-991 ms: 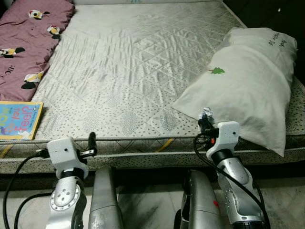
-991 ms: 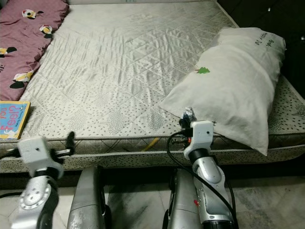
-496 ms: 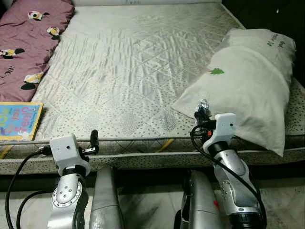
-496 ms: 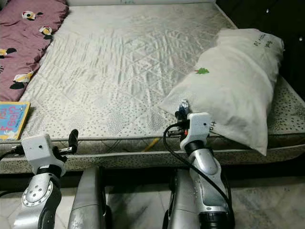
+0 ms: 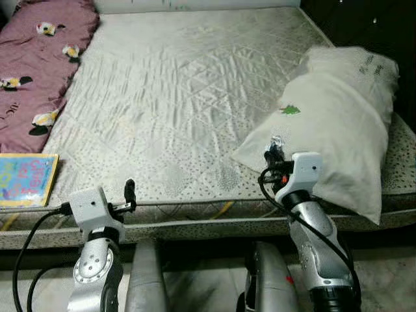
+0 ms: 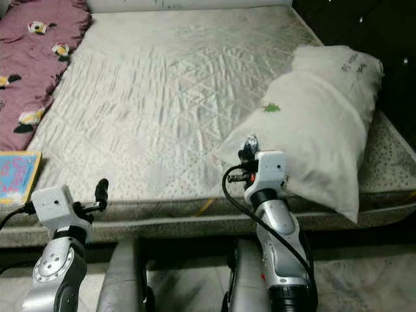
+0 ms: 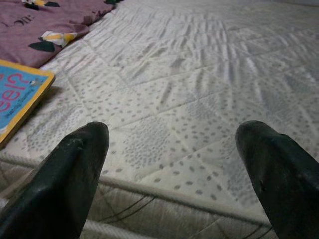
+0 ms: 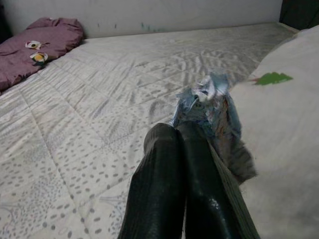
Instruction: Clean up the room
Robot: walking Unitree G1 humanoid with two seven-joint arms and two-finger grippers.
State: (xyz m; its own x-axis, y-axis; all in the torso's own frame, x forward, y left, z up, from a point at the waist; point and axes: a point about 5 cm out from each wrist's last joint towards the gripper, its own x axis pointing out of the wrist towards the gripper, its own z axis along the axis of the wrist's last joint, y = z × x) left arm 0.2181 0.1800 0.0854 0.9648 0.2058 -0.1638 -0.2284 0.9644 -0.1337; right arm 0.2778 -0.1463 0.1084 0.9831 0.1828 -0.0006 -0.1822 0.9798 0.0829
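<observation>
Right gripper (image 8: 182, 137) pinching crumpled wrapper (image 8: 212, 112), beside pillow (image 5: 338, 130)

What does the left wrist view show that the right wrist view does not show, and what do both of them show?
The left wrist view has the blue book near the mattress edge and the open left gripper.

The right wrist view has the right gripper shut on a crumpled wrapper, beside the white pillow with its green tree mark.

Both have the quilted mattress and the purple blanket.
</observation>
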